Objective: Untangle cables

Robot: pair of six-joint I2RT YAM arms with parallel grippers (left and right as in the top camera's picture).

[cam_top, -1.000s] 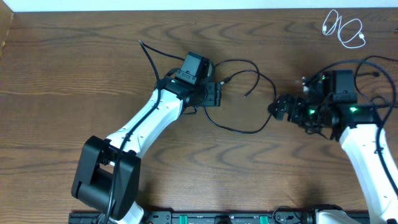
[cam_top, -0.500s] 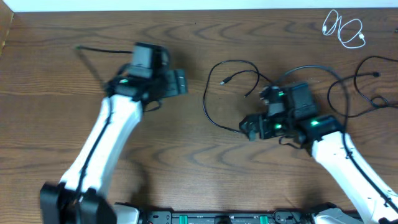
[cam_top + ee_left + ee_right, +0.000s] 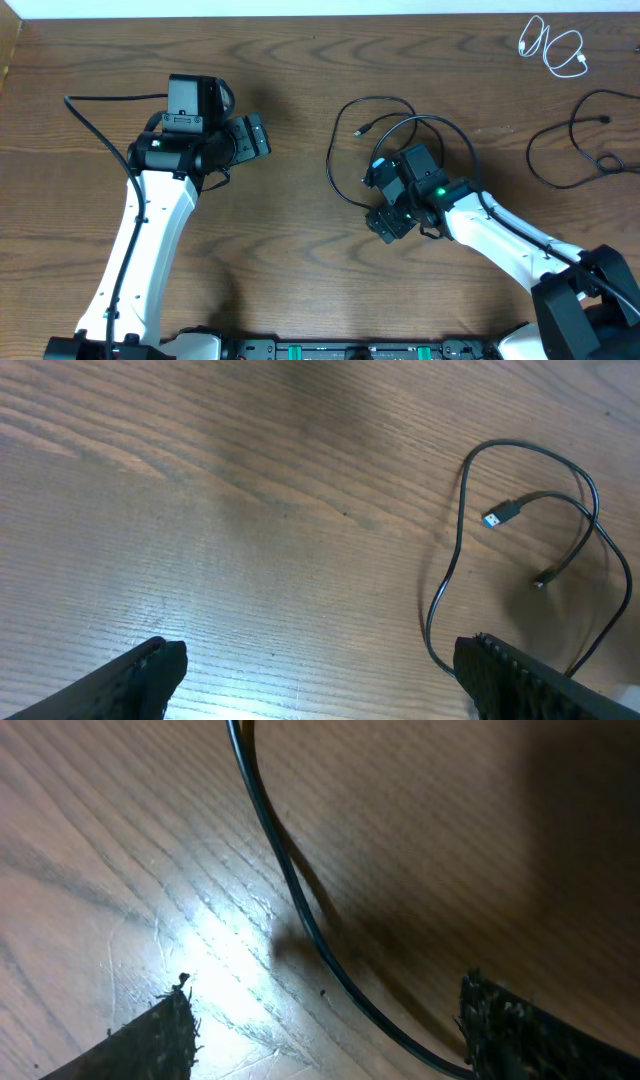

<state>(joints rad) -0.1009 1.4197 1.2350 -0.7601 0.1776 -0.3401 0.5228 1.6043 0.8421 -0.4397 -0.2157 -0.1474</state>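
A black cable lies in loose loops mid-table, one plug inside the loop. My right gripper is low over the loop's lower edge, open. In the right wrist view the cable runs across the wood between its fingers, untouched. My left gripper is open and empty, to the left of that loop. Its wrist view shows the cable and a blue-tipped plug ahead on the right. A second black cable lies at the right. A coiled white cable rests at the far right corner.
The wooden table ends at a white edge along the back. A thick black wire fixed to the left arm arcs out over the table's left part. A black rail runs along the front edge.
My left arm rose and swung left, away from the middle cable, its jaws opening. My right arm moved left from the middle loop's right edge to its lower edge, its jaws narrowing slightly.
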